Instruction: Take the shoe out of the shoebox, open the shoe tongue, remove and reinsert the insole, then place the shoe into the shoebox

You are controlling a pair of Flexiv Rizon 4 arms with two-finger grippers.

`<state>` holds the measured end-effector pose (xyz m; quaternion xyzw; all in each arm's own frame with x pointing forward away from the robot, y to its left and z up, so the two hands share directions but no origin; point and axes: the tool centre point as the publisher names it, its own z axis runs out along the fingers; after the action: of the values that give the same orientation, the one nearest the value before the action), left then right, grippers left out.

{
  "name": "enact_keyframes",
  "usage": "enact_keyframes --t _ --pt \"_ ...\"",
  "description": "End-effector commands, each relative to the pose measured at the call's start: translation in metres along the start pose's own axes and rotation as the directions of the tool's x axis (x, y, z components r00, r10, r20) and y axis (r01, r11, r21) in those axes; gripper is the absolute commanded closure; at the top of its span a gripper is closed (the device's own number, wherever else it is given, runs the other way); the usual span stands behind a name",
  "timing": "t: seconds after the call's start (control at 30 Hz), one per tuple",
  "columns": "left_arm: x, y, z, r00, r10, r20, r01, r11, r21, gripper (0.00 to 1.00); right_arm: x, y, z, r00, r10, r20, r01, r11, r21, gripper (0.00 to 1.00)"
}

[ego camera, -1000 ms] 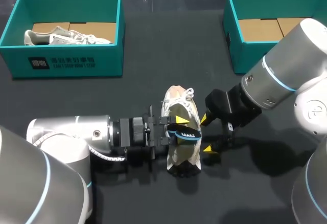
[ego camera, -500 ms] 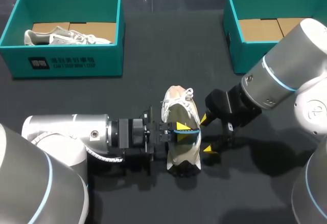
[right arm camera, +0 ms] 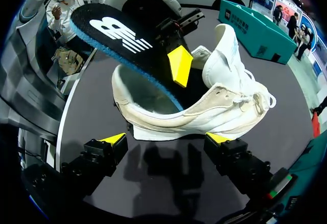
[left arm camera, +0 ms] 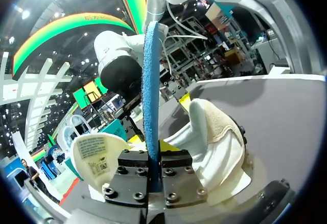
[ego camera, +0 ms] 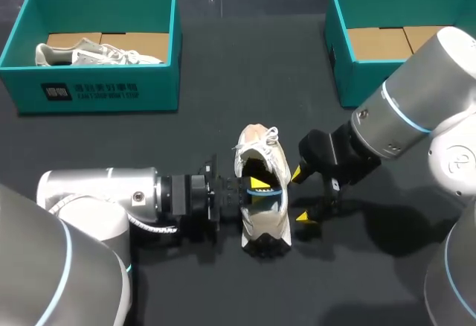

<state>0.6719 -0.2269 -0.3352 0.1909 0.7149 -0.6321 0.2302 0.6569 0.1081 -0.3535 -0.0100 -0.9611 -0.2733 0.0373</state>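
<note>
Left gripper (ego camera: 256,188) clamped on insole (right arm camera: 117,35), tilted into white sneaker (right arm camera: 225,106); right gripper (ego camera: 300,195) open, just beside sneaker.

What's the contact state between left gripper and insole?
Touching. The left wrist view shows the insole edge-on, pinched between both fingers of the left gripper with no gap.

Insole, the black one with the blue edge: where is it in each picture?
Head view: the insole sticks out of the shoe's opening.
Left wrist view: the insole is seen edge-on as a blue strip, pinched between the fingers.
Right wrist view: the insole shows its black face, tilted above the shoe.
Shared landmark: the white shoe.
</note>
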Motion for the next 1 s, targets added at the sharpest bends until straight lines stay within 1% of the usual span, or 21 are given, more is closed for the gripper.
enact_keyframes --t 0.03,0.17,0.2,0.23,0.3,0.6,0.7,0.73,0.8,0.9,1.0 --pt "-0.002 0.009 0.009 1.0 0.005 -0.001 -0.005 1.0 -0.023 1.0 0.001 0.0 0.001 1.0 0.0 0.002 0.0 1.0 0.0 0.0" --pt "-0.003 0.008 0.007 1.0 0.0 -0.004 0.0 1.0 -0.025 1.0 0.001 0.0 0.001 1.0 0.0 0.002 0.0 1.0 0.0 0.0" --pt "-0.003 0.005 0.006 1.0 -0.001 -0.004 0.001 1.0 -0.024 0.94 0.001 0.0 0.001 1.0 0.0 0.002 0.0 1.0 0.0 0.0" --pt "-0.002 0.003 0.005 1.0 -0.005 -0.006 0.004 1.0 -0.02 0.8 0.001 0.0 0.001 1.0 0.0 0.002 0.0 1.0 0.0 0.0" --pt "-0.002 -0.003 0.003 1.0 -0.008 -0.007 0.008 1.0 -0.014 0.71 0.001 0.0 0.001 1.0 0.0 0.002 0.0 1.0 0.0 0.0" --pt "-0.001 -0.037 -0.005 1.0 -0.019 -0.019 0.019 1.0 0.016 0.65 0.001 0.0 0.001 1.0 0.0 0.002 0.0 1.0 0.0 0.0" --pt "-0.001 -0.042 -0.004 1.0 -0.012 -0.024 0.012 1.0 0.02 0.7 0.001 0.0 0.001 1.0 0.0 0.002 0.0 1.0 0.0 0.0" --pt "0.0 -0.043 -0.003 1.0 -0.007 -0.026 0.007 1.0 0.02 0.75 0.001 0.0 0.001 1.0 0.0 0.002 0.0 1.0 0.0 0.0" --pt "0.0 -0.043 -0.001 0.999 0.001 -0.032 0.0 1.0 0.021 1.0 0.001 0.0 0.001 1.0 0.0 0.002 0.0 1.0 0.0 0.0" --pt "0.003 -0.04 0.002 0.999 0.023 -0.043 -0.023 1.0 0.018 1.0 0.001 0.0 0.001 1.0 0.0 0.002 0.0 1.0 0.0 0.0" --pt "0.005 -0.031 0.005 0.998 0.05 -0.046 -0.05 0.999 0.011 1.0 0.001 0.0 0.001 1.0 0.0 0.002 0.0 1.0 0.0 0.0"
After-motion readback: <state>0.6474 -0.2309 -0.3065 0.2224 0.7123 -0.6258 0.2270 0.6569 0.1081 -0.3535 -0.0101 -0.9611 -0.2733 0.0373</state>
